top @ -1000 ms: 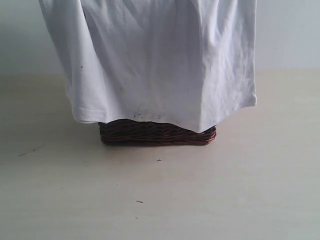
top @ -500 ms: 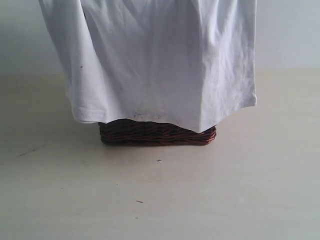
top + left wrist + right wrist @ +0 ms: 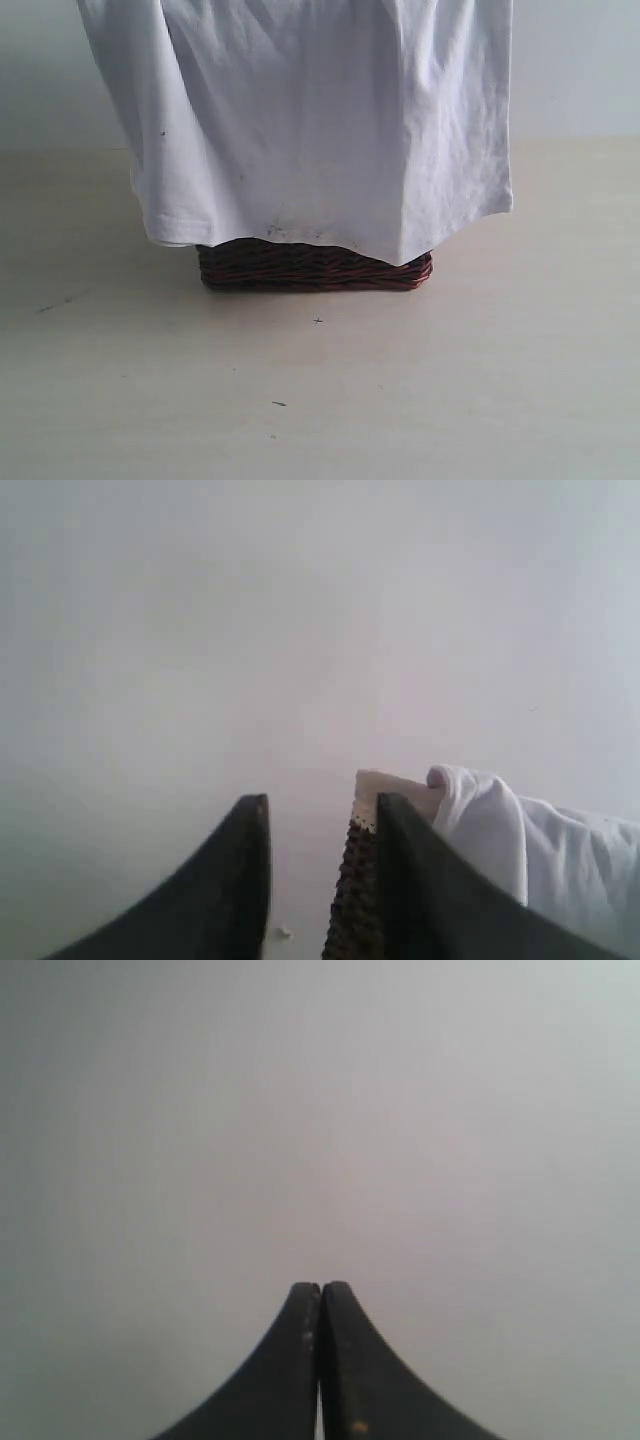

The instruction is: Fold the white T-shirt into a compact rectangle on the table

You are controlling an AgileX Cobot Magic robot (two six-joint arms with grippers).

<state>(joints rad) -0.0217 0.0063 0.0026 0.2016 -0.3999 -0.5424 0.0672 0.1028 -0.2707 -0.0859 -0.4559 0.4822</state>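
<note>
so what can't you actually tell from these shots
What holds the white T-shirt up: exterior view, top edge cuts it off, no gripper shown.
Most of the wicker basket: exterior view, shirt hangs before it.
Whether the left gripper touches the shirt beside it: left wrist view, a finger hides the contact.
</note>
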